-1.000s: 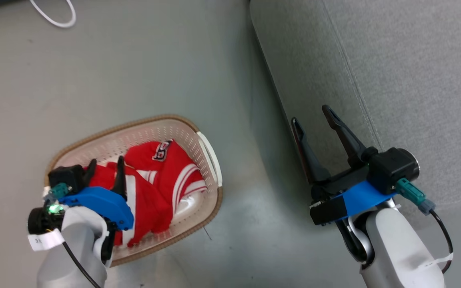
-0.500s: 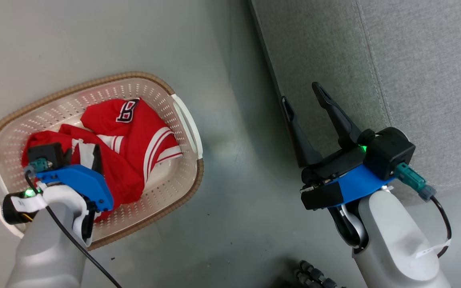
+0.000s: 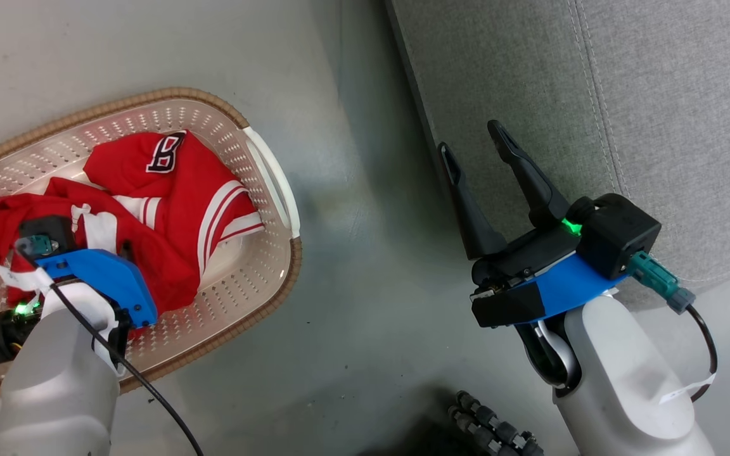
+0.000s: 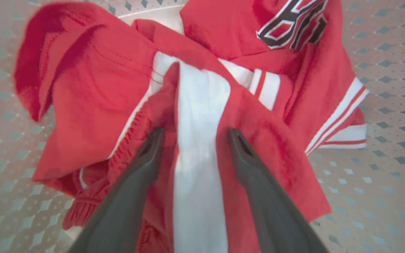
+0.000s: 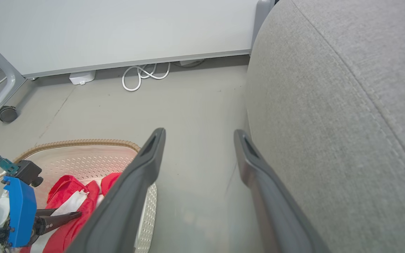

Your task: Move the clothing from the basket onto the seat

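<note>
The left gripper (image 4: 196, 133) stands with its jaws wide apart, its two dark fingers rising from the bottom edge of the left wrist view and pointing into the clothing (image 4: 97, 88). A broad white stripe (image 4: 200, 116) of the red fabric runs up between the fingers; the tips lie right at the cloth, but nothing is pinched between them, and I cannot tell whether they press on it. In the head view this arm sits at the lower left of the frame, above the basket (image 3: 172, 96).

The clothing lies bunched inside the basket, which takes up the left side of the head view. A black-and-white patch (image 3: 165, 152) faces up near the top of the heap, and white-striped trim spreads toward the basket's right wall. The basket stands on the grey floor (image 3: 352, 266), apart from the seat (image 3: 593, 95), with a strip of bare floor between them.

The right gripper (image 3: 469, 137) is also spread open and holds nothing. It hangs at the right centre of the head view, fingers pointing up the frame over the left edge of the seat, which takes up the upper right. In the right wrist view the seat rises along the right side, and a looped white cable (image 5: 142, 73) lies on the floor at the upper centre, below a pale panel.
</note>
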